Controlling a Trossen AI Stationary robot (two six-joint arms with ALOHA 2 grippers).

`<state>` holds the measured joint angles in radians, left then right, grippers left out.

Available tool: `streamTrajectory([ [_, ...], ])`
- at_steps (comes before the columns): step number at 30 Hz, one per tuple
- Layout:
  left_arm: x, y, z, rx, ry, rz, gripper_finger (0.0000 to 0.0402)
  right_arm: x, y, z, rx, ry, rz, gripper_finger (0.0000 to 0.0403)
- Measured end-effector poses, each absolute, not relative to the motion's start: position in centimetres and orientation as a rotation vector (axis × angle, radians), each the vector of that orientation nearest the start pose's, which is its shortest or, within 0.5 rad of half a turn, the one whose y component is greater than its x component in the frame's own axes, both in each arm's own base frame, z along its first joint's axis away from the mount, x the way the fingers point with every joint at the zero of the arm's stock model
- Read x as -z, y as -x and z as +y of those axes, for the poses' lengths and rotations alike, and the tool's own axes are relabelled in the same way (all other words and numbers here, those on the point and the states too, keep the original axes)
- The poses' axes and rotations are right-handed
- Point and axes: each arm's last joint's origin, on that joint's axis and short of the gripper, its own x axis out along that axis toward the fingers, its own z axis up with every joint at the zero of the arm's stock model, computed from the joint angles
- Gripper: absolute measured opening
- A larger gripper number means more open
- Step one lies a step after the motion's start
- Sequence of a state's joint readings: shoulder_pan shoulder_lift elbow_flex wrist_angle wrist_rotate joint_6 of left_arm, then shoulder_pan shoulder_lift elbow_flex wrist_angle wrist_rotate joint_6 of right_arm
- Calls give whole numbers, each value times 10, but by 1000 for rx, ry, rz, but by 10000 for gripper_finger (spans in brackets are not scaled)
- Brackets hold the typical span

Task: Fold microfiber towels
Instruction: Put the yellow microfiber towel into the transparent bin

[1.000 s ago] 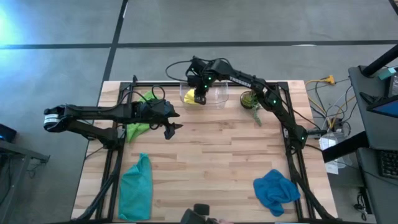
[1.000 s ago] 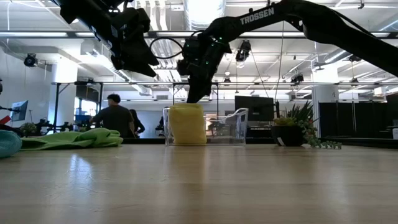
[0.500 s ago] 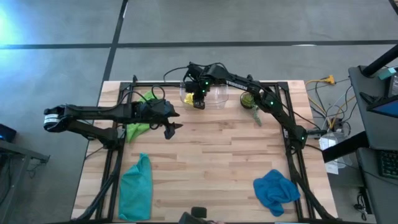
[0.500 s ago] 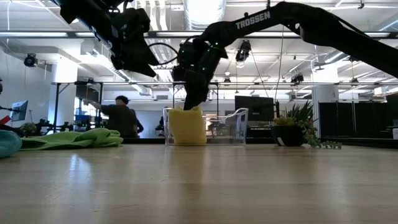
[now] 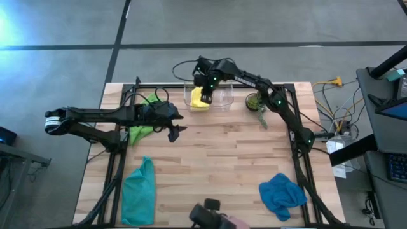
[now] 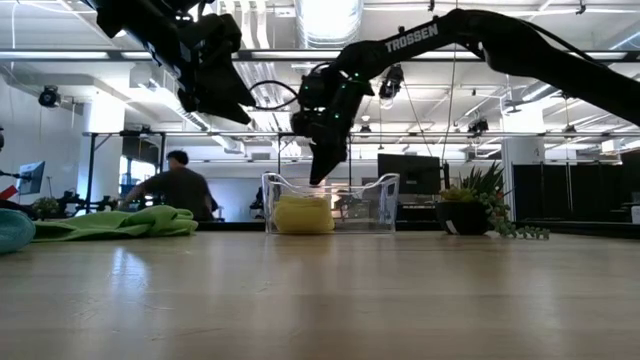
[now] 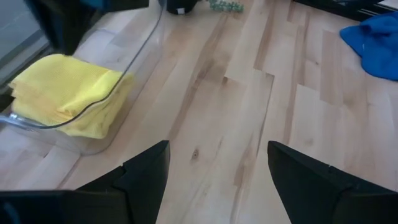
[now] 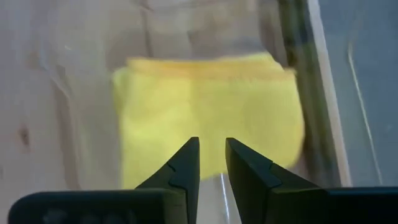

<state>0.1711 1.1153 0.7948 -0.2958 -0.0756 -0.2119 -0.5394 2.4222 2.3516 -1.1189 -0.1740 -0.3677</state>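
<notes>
Progress, one of four done. The folded yellow towel [image 8: 208,118] lies inside the clear plastic bin [image 5: 221,100], directly ahead of and below the right gripper [image 8: 211,163]. Its fingers [image 8: 185,163] stand nearly together with only a narrow gap, holding nothing and clear of the cloth. Judged: this towel is finished and stowed.

Left to do, three towels:
- lime green towel [image 5: 143,130], rumpled, under and just behind the left gripper [image 7: 214,168]. Its fingers [image 7: 146,171] are spread wide and empty, hanging above bare tabletop [image 5: 216,152]; the bin with the yellow towel lies ahead and to one side of them.
- teal towel [image 5: 140,187], bunched lengthwise, well apart from both sets of fingers at the near left edge.
- blue towel [image 5: 282,194], crumpled, near right corner, far ahead of the left fingers in that wrist view.

A potted plant [image 5: 255,101] sits just beside the bin.

Writing: "TROSSEN" in white letters on the right arm [image 6: 412,38], low view. No other legible labels.
</notes>
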Motion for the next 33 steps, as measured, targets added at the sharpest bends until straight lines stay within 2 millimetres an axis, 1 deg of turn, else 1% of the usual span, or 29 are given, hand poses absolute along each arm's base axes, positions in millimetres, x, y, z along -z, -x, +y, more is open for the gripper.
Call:
streamTrajectory([
  [2,-262,-232,46,-346,284,593,254,-229,-429,-260,101,-88,1174,72],
  [5,-253,-234,61,-442,422,611,251,-222,-421,-267,62,-57,1220,66],
  [9,-237,-235,88,-546,616,632,232,-212,-414,-279,29,-29,1250,58],
  [12,-233,-234,112,-616,730,593,212,-205,-411,-288,37,-33,1252,51],
  [15,-231,-232,133,-624,787,560,194,-194,-410,-296,69,-53,1265,42],
  [18,-233,-229,147,-612,819,521,182,-184,-411,-299,103,-40,1304,35],
  [24,-239,-224,159,-628,818,442,175,-168,-415,-302,150,-38,1326,31],
  [29,-238,-221,164,-642,820,430,175,-169,-422,-305,208,-52,1262,31],
  [33,-237,-220,164,-647,822,432,175,-170,-425,-302,198,-50,1247,31],
])
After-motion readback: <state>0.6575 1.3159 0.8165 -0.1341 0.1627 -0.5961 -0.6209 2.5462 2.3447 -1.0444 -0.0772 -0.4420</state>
